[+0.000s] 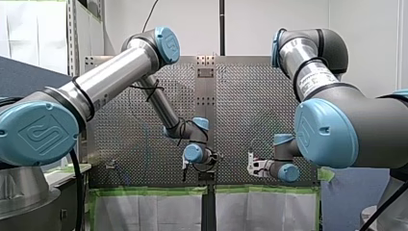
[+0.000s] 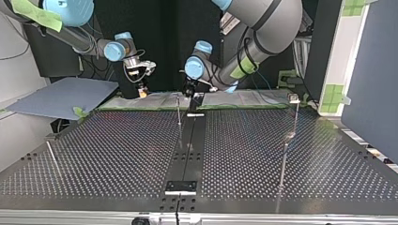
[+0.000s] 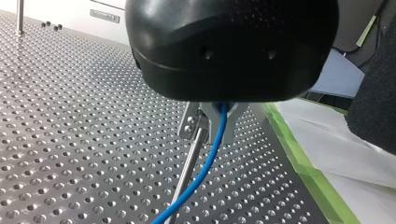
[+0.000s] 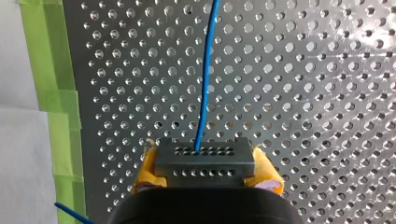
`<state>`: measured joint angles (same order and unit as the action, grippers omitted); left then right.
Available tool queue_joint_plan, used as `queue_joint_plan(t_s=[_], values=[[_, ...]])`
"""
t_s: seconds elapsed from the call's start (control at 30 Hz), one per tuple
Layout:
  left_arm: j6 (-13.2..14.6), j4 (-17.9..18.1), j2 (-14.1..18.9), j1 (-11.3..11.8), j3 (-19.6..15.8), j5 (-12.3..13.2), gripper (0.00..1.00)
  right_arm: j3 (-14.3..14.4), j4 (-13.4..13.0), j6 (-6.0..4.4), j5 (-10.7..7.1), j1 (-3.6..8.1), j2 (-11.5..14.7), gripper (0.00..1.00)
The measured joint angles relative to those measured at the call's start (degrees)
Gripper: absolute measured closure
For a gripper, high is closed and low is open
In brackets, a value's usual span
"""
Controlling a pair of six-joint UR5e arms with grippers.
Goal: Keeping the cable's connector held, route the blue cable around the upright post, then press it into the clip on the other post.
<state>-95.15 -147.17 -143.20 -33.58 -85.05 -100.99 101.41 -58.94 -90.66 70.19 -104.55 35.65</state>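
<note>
In the right wrist view my right gripper is shut with its yellow pads on either side of a grey connector block. The blue cable runs straight out of the block over the perforated table. My left gripper, black with metal fingers, is shut on the blue cable, which hangs down from between them. A thin metal post stands right beside that cable. Across the table, my right gripper and my left gripper hover at the far edge near an upright post.
A second post with a clip on top stands at the top view's right, and a thin leaning rod at its left. Green tape and white sheeting border the table's edge. A grey board lies beyond the table.
</note>
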Motion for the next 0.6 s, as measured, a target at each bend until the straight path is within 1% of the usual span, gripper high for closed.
queue_joint_plan(t_s=[0.2,0.43,0.53,0.6], values=[[-0.56,-0.78,-0.06,0.13,0.63,0.66,1.0,-0.69,0.21,-0.28,-0.07,0.04,0.0,1.0],[-3.9,-0.97,-0.55,0.48,0.86,1.38,1.0,-0.86,-0.71,-0.83,-0.94,0.05,-0.06,1.0],[-4.58,-1.29,-1.39,0.7,1.6,1.54,1.0,-0.87,-1.04,-1.0,-1.44,0.01,-0.09,1.0],[-4.77,-1.57,-1.94,0.79,2.2,1.57,1.0,-0.95,-1.32,-1.36,-1.59,-0.09,-0.31,1.0]])
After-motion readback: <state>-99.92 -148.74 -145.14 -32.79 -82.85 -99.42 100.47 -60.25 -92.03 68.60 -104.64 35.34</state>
